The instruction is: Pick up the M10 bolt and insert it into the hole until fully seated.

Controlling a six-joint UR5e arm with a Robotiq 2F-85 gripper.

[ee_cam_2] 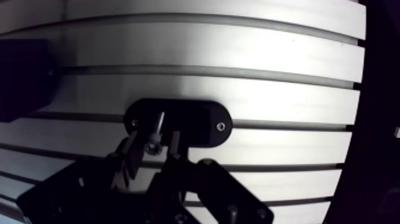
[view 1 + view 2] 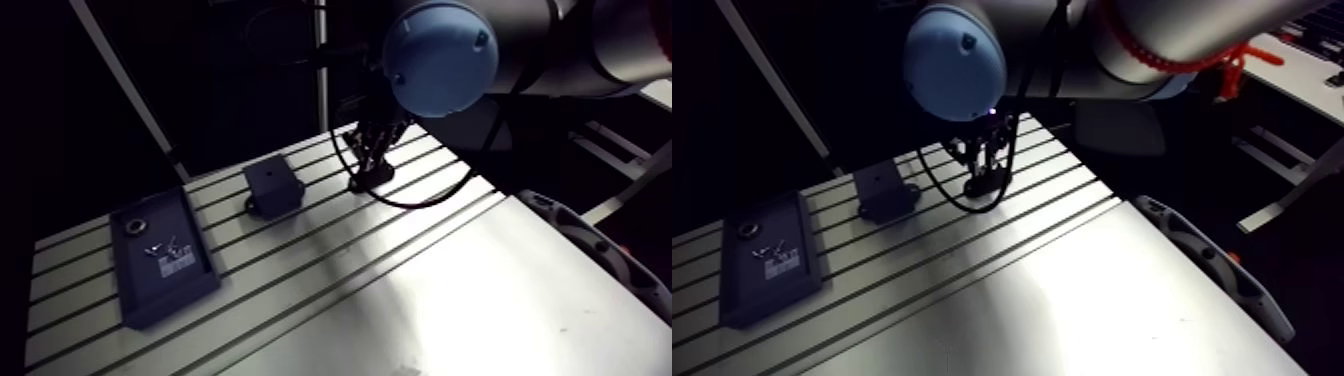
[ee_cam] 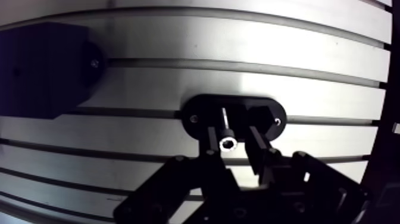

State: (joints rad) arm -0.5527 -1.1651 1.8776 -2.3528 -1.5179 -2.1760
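Observation:
In the wrist view a thin bolt with a socket head stands upright between my fingers. Its head is toward the camera and its tip points down at a black oval plate fixed on the slotted table. My gripper is open around the bolt, directly over the middle of the plate. A small screw shows at one end of the plate. The hole under the bolt tip is hidden by the bolt. In the arm view the gripper hangs just above the plate.
A black block is mounted on the table left of the plate, also seen beside the gripper. Further left lies a dark tray holding a ring-shaped part and small metal pieces. The table edge runs at right.

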